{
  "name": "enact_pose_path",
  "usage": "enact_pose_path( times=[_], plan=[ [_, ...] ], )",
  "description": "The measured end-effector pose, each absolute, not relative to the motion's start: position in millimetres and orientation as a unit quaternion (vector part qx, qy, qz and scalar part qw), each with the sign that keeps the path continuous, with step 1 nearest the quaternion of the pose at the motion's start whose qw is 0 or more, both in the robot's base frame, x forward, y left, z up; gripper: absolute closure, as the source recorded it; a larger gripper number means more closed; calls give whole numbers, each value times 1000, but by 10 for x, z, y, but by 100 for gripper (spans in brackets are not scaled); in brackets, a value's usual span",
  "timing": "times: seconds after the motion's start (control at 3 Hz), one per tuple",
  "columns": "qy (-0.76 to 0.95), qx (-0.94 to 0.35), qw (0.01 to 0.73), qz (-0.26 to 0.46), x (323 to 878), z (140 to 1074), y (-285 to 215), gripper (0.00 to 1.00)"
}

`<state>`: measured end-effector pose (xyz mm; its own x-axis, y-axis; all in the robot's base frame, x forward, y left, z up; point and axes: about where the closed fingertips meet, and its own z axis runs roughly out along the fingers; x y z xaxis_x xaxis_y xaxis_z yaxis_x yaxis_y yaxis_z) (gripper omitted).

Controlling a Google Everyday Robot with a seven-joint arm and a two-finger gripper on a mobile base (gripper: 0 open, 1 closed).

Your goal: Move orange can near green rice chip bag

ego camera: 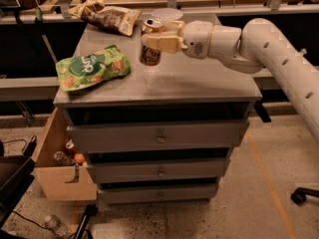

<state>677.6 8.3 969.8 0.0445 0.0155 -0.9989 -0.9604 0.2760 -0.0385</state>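
Note:
The orange can [150, 54] is held upright in my gripper [158, 40], lifted a little above the grey cabinet top [199, 78]. The gripper is shut on the can's upper part, reaching in from the right on the white arm [259, 44]. The green rice chip bag [91, 68] lies flat at the left front of the cabinet top, a short way left of the can.
A brown and tan snack bag [107, 16] lies at the back left. A white bowl [167, 15] sits at the back, just behind the gripper. The cabinet has three drawers [159, 136]. A cardboard box [62, 168] with items stands on the floor at the left.

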Motion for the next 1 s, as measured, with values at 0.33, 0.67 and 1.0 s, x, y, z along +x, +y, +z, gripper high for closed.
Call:
enact_pose_path(
  times=[0.33,0.67,1.0],
  plan=[
    [531,-461,551,449,6559,9534,304,100],
    [537,-486,513,460,6478,9321,470,100],
    [555,-494,486,460,6503,9127,547,100]
  ],
)
